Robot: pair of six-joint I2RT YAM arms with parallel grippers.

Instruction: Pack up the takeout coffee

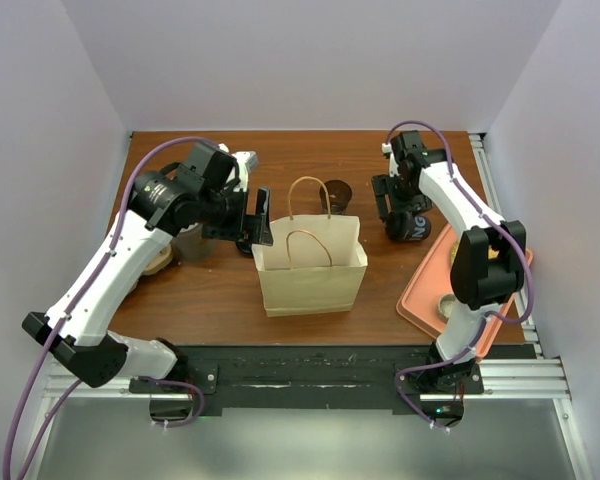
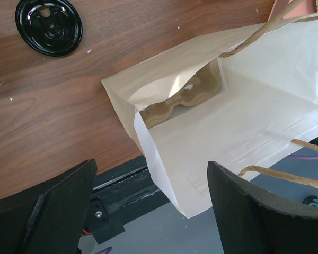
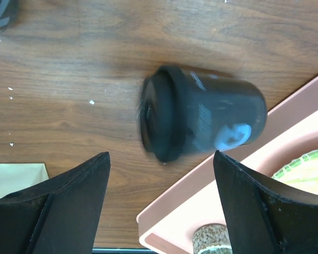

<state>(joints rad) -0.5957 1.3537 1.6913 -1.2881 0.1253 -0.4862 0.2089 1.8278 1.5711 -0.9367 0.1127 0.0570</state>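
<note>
The takeout coffee (image 3: 201, 119), a short dark cup with a black lid, lies on its side on the wood table by the corner of the pink tray (image 3: 201, 185). The top view shows the same coffee (image 1: 412, 227). My right gripper (image 3: 160, 159) hangs open just above it, its fingers apart and touching nothing; from above, the right gripper (image 1: 400, 205) is right of the bag. The paper bag (image 1: 310, 265) stands open mid-table with a cardboard carrier (image 2: 185, 98) inside. My left gripper (image 2: 151, 165) is open over the bag's left edge, and it holds nothing.
A dark cup is on the table beyond the bag (image 2: 244, 121). A grey cup (image 1: 190, 242) stands under the left arm. The pink tray (image 1: 420, 300) at the right holds a small round container (image 3: 212, 239) and some food. White walls surround the table.
</note>
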